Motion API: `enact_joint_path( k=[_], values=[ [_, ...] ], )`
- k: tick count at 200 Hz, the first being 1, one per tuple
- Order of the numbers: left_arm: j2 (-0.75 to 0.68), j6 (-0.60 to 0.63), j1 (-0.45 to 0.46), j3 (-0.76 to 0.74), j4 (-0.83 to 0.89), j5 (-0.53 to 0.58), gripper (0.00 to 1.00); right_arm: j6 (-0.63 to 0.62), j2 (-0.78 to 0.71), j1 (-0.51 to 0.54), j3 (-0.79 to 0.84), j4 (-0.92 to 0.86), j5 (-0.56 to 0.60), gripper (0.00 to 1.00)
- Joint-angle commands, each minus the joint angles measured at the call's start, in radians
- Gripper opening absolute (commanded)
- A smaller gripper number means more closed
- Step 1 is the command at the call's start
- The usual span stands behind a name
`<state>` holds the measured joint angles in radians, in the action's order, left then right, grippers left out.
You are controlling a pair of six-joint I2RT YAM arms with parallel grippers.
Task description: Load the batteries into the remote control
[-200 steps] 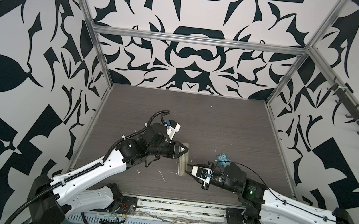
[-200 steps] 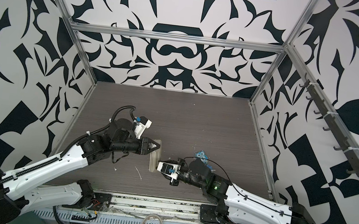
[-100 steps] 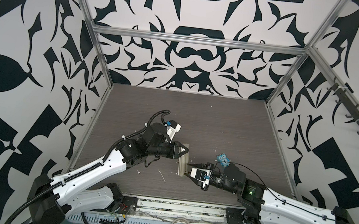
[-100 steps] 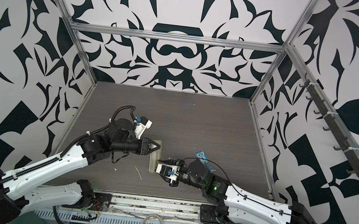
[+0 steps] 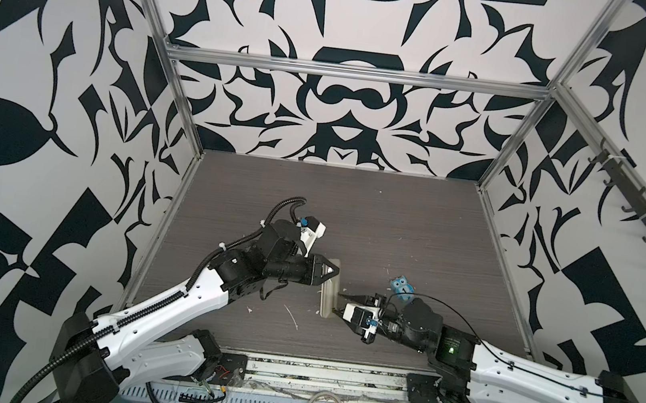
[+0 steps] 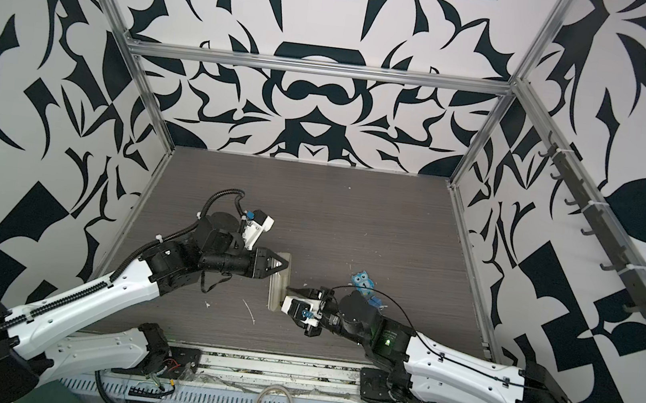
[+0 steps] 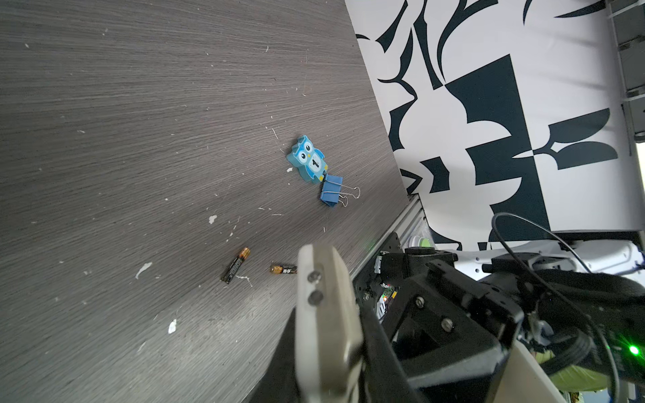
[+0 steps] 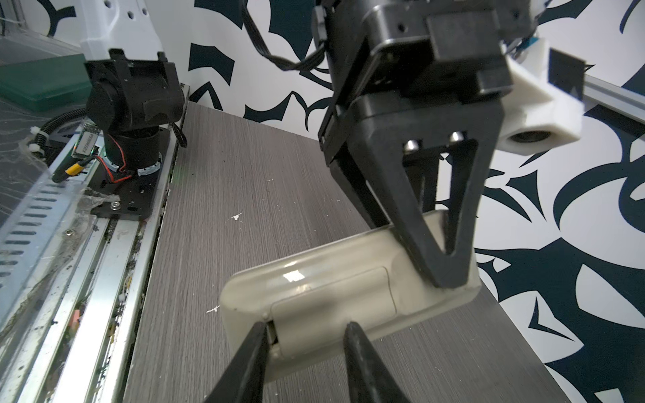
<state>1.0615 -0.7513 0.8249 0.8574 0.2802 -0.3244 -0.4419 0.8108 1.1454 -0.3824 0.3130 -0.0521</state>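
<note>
Early: left gripper clamps remote, lower centre in both top views; right gripper spread at closed cover; batteries loose on table.

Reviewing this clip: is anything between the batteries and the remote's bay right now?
Yes. The battery cover is still shut on the back of the remote control, which the left gripper clamps on edge. The right gripper has one fingertip at the cover's seam. Both batteries lie loose on the table.

Glossy beige plastic – remote control; matt woodgrain – table.
</note>
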Motion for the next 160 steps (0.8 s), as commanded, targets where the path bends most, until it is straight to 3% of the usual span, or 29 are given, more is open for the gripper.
enact_joint_path(
  k=[1, 90, 133, 160],
  values=[
    [0.001, -0.004, 0.003, 0.01, -0.021, -0.059, 0.0, -0.009, -0.002, 0.003, -0.002, 0.048, 0.038, 0.4],
    [0.0, -0.01, 0.003, 0.005, -0.037, -0.076, 0.0, -0.017, 0.002, 0.009, 0.012, 0.072, 0.024, 0.44],
    [-0.004, -0.012, 0.003, -0.001, -0.036, -0.084, 0.0, -0.019, 0.013, 0.008, 0.005, 0.075, 0.145, 0.43],
    [0.011, -0.016, 0.004, -0.001, -0.036, -0.098, 0.0, -0.017, -0.013, 0.009, 0.021, 0.094, 0.157, 0.43]
  ],
)
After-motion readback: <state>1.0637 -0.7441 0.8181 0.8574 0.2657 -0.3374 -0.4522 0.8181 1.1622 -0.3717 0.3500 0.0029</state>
